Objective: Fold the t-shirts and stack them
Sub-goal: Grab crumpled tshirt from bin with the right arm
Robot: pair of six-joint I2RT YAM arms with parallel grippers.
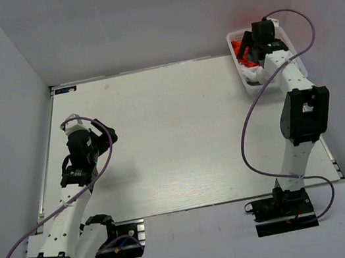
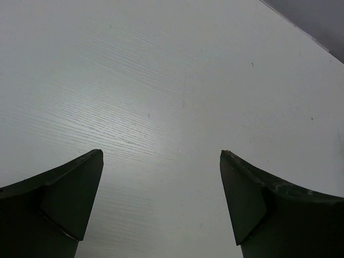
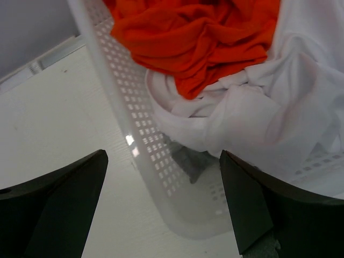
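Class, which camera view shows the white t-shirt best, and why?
Right wrist view: white t-shirt crumpled in the basket, close up. Top external view largely hides it behind the right arm; left wrist shows only table.

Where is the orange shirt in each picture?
Top external: the orange shirt peeks out of the basket, top right.
Left wrist: not in it.
Right wrist: top middle, bunched up in the basket next to a white shirt.
Shared landmark: the white basket, seen in the top and right wrist views.
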